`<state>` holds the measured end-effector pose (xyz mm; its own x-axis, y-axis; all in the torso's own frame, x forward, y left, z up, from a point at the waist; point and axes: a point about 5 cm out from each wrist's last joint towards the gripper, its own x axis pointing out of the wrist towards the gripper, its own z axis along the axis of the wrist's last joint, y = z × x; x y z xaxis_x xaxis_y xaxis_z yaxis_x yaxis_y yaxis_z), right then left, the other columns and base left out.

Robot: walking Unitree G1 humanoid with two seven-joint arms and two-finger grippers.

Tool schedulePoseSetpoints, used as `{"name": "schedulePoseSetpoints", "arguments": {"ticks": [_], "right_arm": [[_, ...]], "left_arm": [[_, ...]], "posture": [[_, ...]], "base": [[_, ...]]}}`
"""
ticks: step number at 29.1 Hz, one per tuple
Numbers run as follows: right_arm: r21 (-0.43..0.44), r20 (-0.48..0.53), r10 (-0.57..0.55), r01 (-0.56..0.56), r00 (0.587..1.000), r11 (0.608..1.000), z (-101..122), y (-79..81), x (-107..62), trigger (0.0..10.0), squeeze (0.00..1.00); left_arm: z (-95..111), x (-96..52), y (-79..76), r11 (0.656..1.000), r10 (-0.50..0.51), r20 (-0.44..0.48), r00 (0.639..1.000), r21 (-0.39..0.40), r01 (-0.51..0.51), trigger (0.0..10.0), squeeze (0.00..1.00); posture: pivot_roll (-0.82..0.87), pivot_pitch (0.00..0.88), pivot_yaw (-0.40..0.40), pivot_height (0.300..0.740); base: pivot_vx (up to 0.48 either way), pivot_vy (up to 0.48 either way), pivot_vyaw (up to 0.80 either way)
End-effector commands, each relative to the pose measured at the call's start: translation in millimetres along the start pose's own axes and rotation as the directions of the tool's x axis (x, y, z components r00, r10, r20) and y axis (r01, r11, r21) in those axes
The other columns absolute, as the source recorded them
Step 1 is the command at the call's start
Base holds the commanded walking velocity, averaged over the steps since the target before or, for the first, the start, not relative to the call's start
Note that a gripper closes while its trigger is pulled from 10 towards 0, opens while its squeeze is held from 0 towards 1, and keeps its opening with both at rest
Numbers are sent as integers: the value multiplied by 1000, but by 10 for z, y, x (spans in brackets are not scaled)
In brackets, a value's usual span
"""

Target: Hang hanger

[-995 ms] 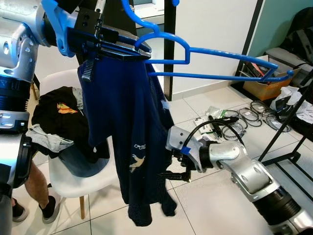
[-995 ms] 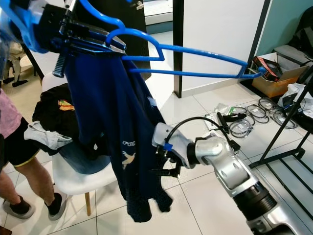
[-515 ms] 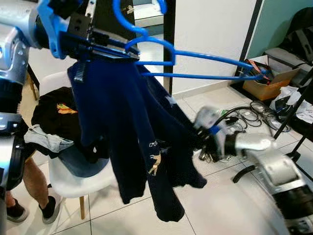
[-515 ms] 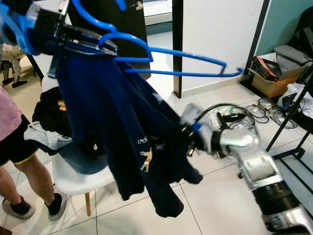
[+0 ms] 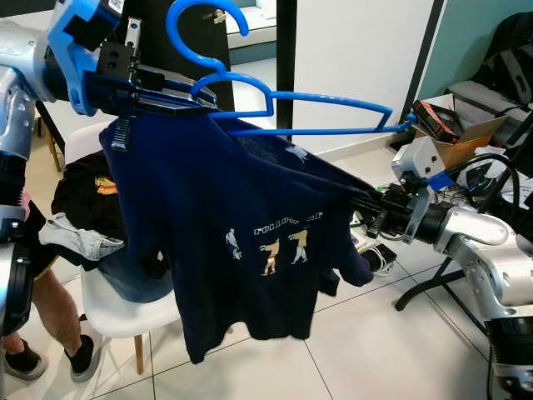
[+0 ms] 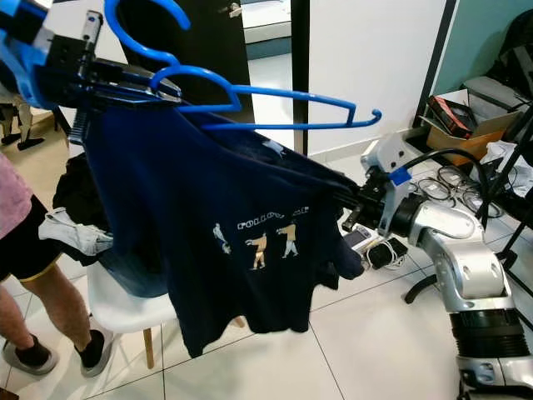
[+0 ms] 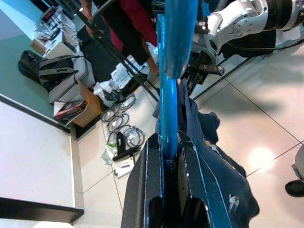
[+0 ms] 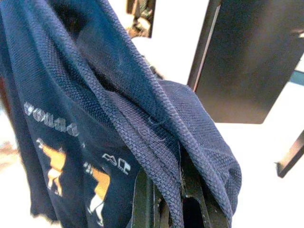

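My left gripper (image 5: 179,93) is shut on the blue plastic hanger (image 5: 316,104), held high at the upper left with its hook (image 5: 187,25) pointing up. A navy shirt (image 5: 233,250) with a small printed design hangs from the hanger's near end. At the right, my right gripper (image 5: 375,204) is shut on the shirt's edge and holds it stretched out sideways below the hanger's far tip (image 5: 404,125). The left wrist view looks along the hanger (image 7: 168,95) clamped between the fingers. In the right wrist view, the shirt fabric (image 8: 156,137) is folded over the fingers.
A white chair (image 5: 117,308) piled with dark clothes stands at the lower left, with a person's leg (image 5: 46,317) beside it. Cables (image 5: 379,254) and a cardboard box (image 5: 454,137) lie on the tiled floor at the right. A black rack leg (image 5: 433,279) crosses near my right arm.
My right gripper has risen from low beside the hanging shirt and swung right, pulling the shirt's edge out and up so the shirt is spread wide. The hanger has shifted slightly left.
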<state>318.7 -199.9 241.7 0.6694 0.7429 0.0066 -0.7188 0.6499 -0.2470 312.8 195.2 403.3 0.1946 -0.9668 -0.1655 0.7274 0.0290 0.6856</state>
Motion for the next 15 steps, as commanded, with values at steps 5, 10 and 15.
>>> {"name": "schedulePoseSetpoints", "arguments": {"ticks": [5,10,15], "right_arm": [[5,157,-67,67,985,998,250,-134,-6,0,0],[-23,145,-40,44,989,999,289,-142,-21,0,0],[-59,129,-7,15,992,998,335,-150,-50,0,0]], "left_arm": [[-63,-93,-116,1000,-10,-36,999,-17,9,10000,0],[-123,-58,-194,998,-46,-50,998,-38,44,10000,0],[-219,-39,-266,997,-63,-88,994,-52,59,10000,0]], "posture": [[31,0,58,740],[30,12,53,740],[29,15,54,740]], "base": [[0,0,0],[0,0,0],[0,0,0]]}}
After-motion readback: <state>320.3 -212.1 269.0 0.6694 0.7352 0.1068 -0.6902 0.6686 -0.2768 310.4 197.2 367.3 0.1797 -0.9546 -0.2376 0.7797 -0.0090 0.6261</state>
